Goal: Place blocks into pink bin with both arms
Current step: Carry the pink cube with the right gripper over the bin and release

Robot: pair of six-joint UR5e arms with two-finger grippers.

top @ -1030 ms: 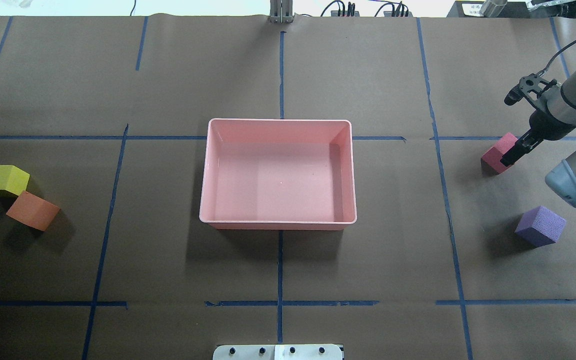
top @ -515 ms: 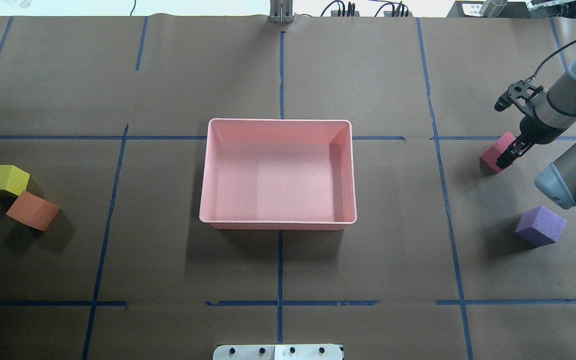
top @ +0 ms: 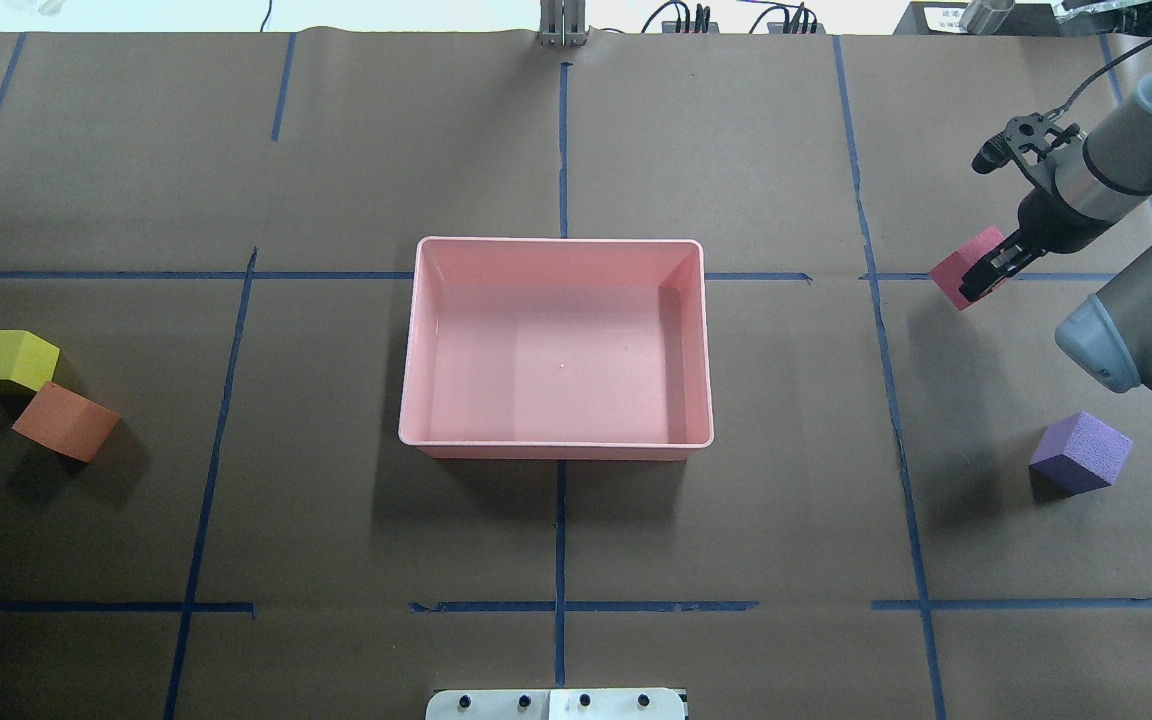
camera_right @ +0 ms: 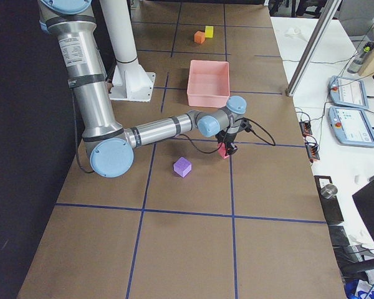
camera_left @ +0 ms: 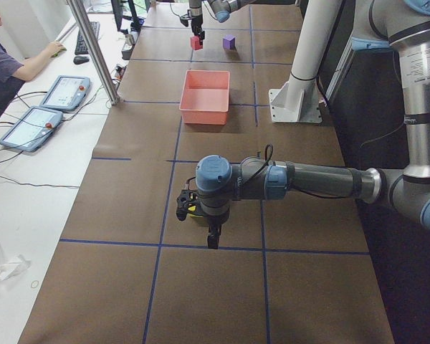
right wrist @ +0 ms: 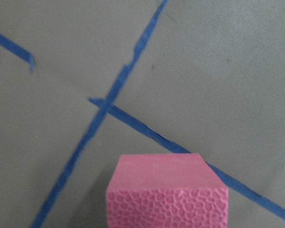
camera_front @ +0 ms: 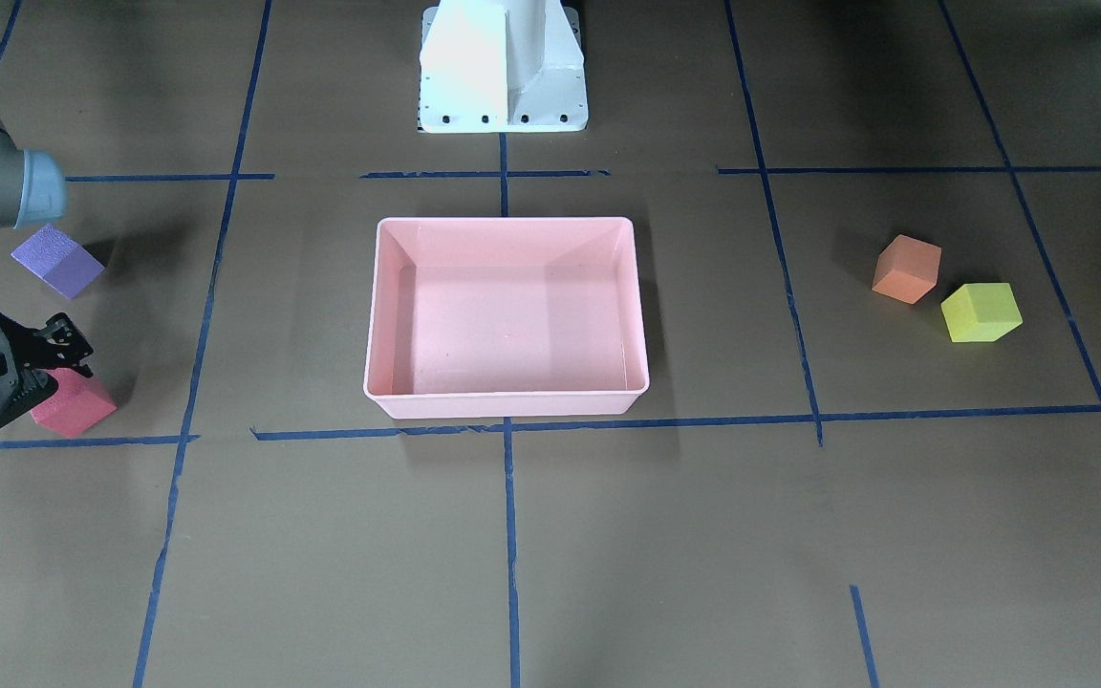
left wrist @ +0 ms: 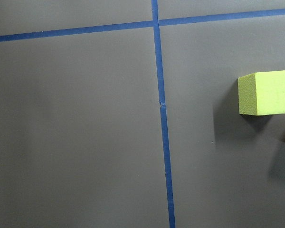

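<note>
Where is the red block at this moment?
Overhead view, right side: the red block sits in the right gripper, right of the pink bin and beyond the purple block.

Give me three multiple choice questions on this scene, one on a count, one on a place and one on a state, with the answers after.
1. How many blocks lie in the pink bin?
A. none
B. one
C. two

2. Where is the purple block?
A. in the pink bin
B. on the table, on the robot's right side
C. on the robot's left side

3. The right claw is
A. open over the pink bin
B. shut on the red block
C. shut on the purple block

Answers:
1 A: the bin's floor is bare in both the overhead and front views.
2 B: it rests on the table to the right of the bin in the overhead view.
3 B: the red block is pinched in the claw, clear of the table.
</note>
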